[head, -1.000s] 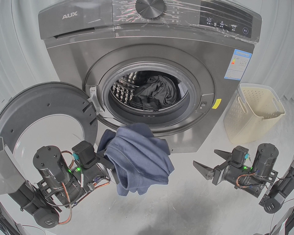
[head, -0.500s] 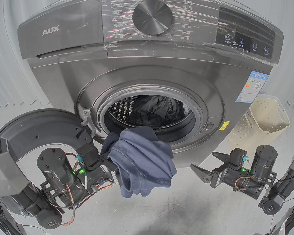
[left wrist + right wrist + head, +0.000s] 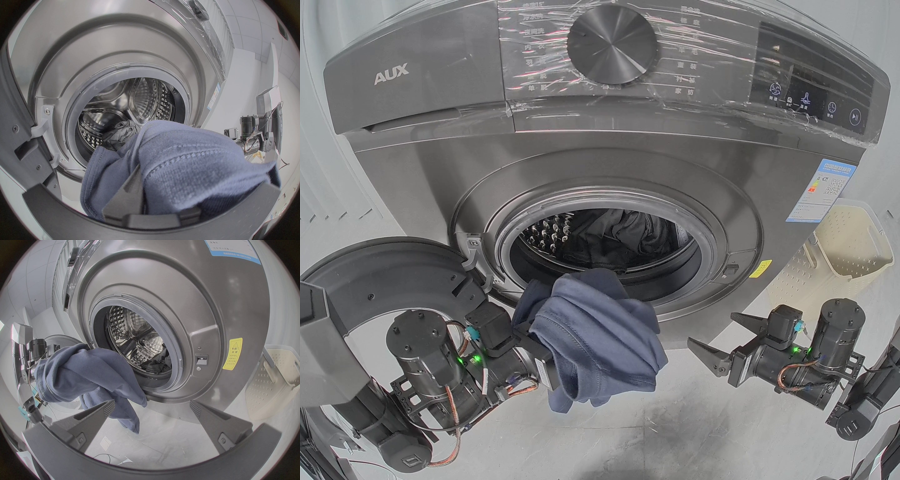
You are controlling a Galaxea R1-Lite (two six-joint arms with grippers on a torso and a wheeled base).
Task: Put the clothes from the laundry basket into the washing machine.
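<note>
Blue garment (image 3: 600, 337) bunched and draped over left gripper (image 3: 544, 359), whose fingers are clamped on the cloth; one finger (image 3: 131, 193) shows under the folds in the left wrist view. The garment's long axis runs roughly vertical: upper folds lie just in front of the lower rim of the washing machine (image 3: 600, 162) opening, loose ends hang toward the floor. Cannot tell whether the cloth touches the rim. Door (image 3: 381, 275) swung wide open on the robot's left. Dark garment (image 3: 612, 234) lies inside the drum, toward the back. Right gripper (image 3: 712, 329) low, right of the opening, jaws spread and holding nothing, tips aimed at the machine front. Laundry basket (image 3: 850, 250), cream and perforated, stands on the floor against the machine's right side. Markings: maker's logo on the drawer front; blue-and-white label (image 3: 820, 190) at upper right of the front panel, print too small to read; yellow warning sticker (image 3: 760, 269) beside the door latch. Control dial (image 3: 611, 45) and panel lie under clear plastic film.
</note>
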